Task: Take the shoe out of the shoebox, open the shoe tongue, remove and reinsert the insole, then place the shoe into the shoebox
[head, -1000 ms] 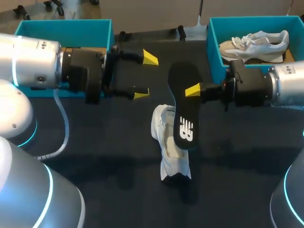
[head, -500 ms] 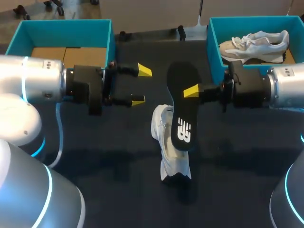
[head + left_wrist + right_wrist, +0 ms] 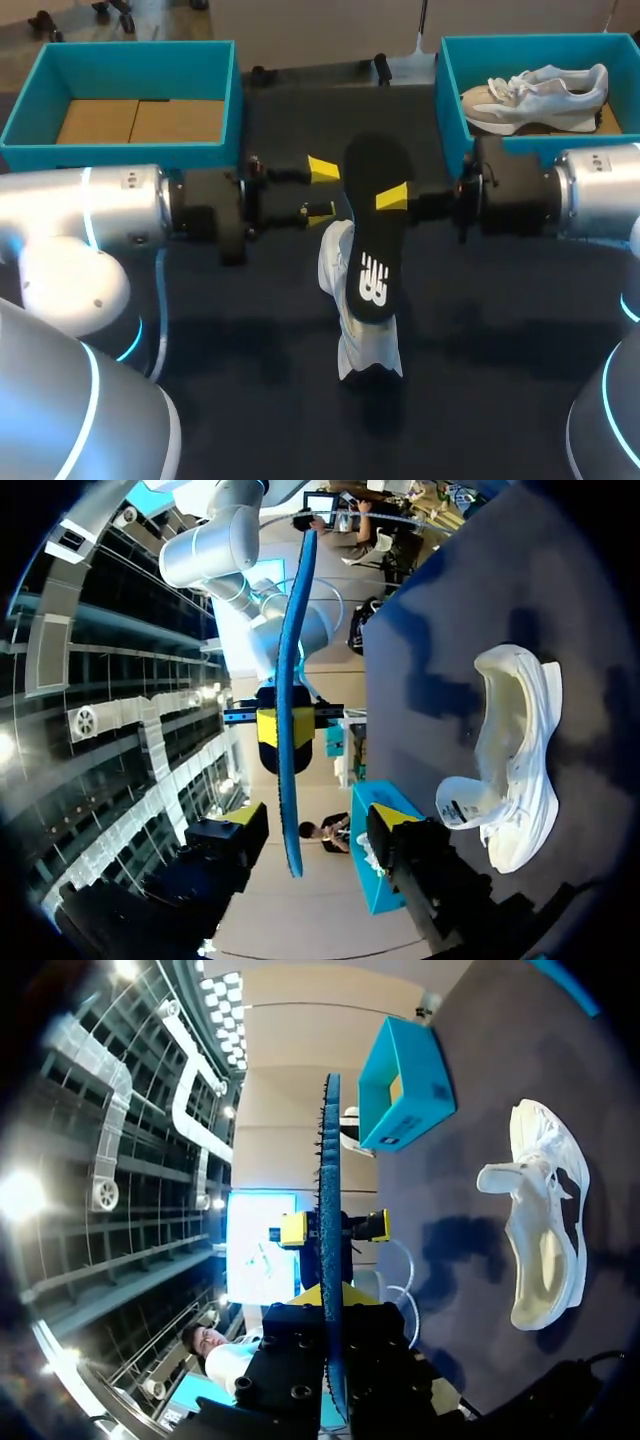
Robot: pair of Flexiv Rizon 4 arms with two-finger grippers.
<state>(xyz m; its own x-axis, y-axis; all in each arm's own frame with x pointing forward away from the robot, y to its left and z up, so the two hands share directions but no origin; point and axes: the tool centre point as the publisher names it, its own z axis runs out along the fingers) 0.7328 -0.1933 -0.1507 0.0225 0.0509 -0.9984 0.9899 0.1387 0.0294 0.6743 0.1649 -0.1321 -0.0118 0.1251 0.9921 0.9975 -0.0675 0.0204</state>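
The left gripper, fingers parted and empty, has been brought close beside the insole. The insole is held clamped by the right gripper above the shoe. Reinsertion is judged near.

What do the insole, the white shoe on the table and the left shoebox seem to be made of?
Insole: probably foam, with a matte black face and a bluish underside; it looks thin edge-on in the wrist views.
White shoe: seemingly fabric, matte, with its soft tongue folded outward.
Left shoebox: likely cardboard, with matte teal walls and a bare brown floor.
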